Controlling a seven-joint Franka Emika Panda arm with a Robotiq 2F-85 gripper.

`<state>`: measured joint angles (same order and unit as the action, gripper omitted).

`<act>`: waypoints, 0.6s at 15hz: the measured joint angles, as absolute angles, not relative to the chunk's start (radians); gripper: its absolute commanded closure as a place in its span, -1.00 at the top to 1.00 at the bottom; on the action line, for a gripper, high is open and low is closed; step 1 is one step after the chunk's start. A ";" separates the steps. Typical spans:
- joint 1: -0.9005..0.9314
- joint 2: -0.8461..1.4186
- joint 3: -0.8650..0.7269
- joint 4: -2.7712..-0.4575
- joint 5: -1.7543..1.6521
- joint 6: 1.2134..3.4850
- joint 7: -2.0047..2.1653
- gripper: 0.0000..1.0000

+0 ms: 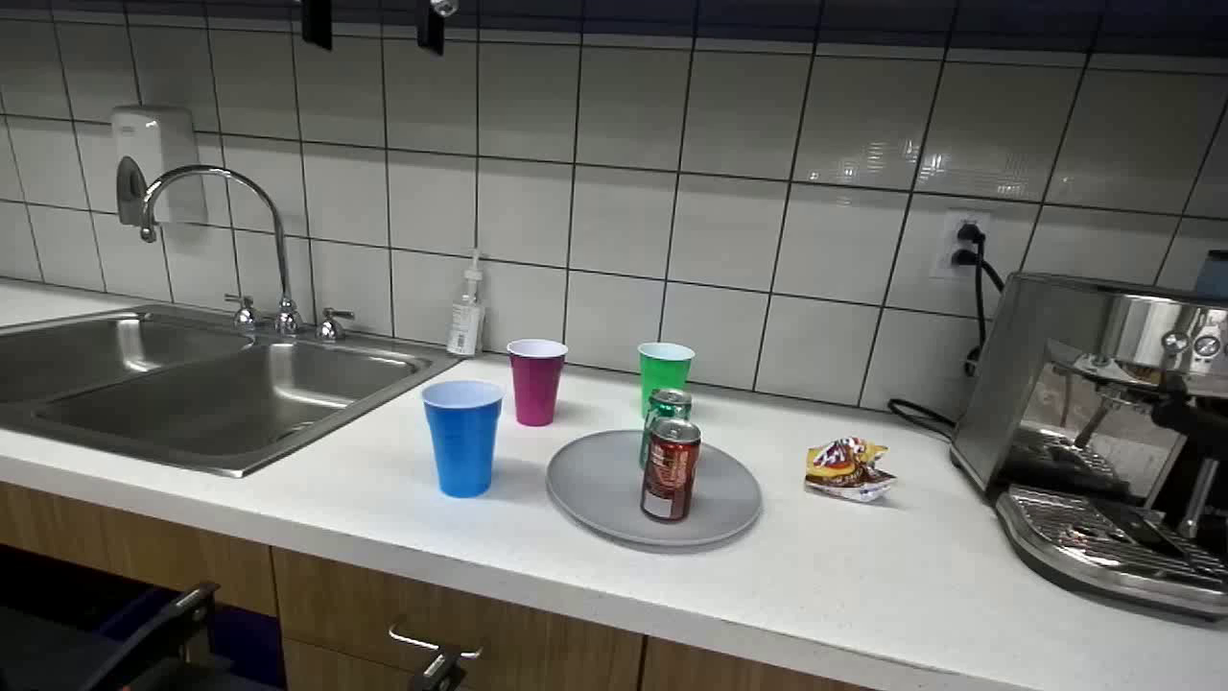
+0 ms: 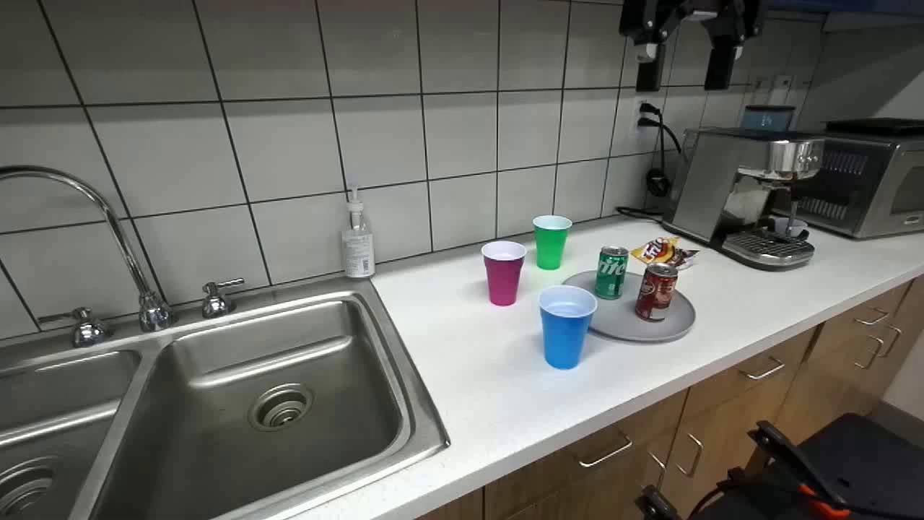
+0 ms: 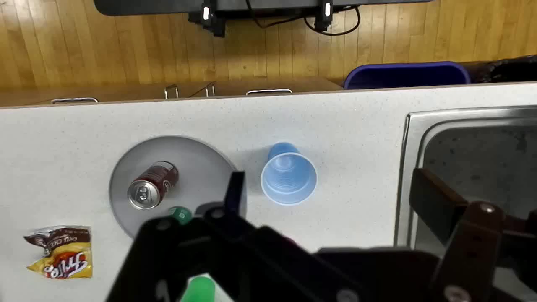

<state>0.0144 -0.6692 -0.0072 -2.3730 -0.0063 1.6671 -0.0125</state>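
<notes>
A black gripper [image 2: 683,78] hangs, fingers [image 2: 720,66] apart, nothing yet grasped, the tapered blue plastic cup [image 2: 566,336] standing beside a round grey plate [image 2: 622,319].

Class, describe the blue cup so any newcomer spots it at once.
Find the metal sink in the white counter. Between it and the gray plate stands the only blue cup; the magenta cup and green cup stand nearer the tiled wall.
</notes>
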 measured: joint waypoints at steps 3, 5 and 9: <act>0.014 -0.669 -0.007 -2.373 -0.006 1.668 -0.013 1.00; 0.014 -0.669 -0.007 -2.373 -0.006 1.668 -0.013 1.00; 0.014 -0.668 -0.007 -2.385 -0.007 1.695 -0.010 1.00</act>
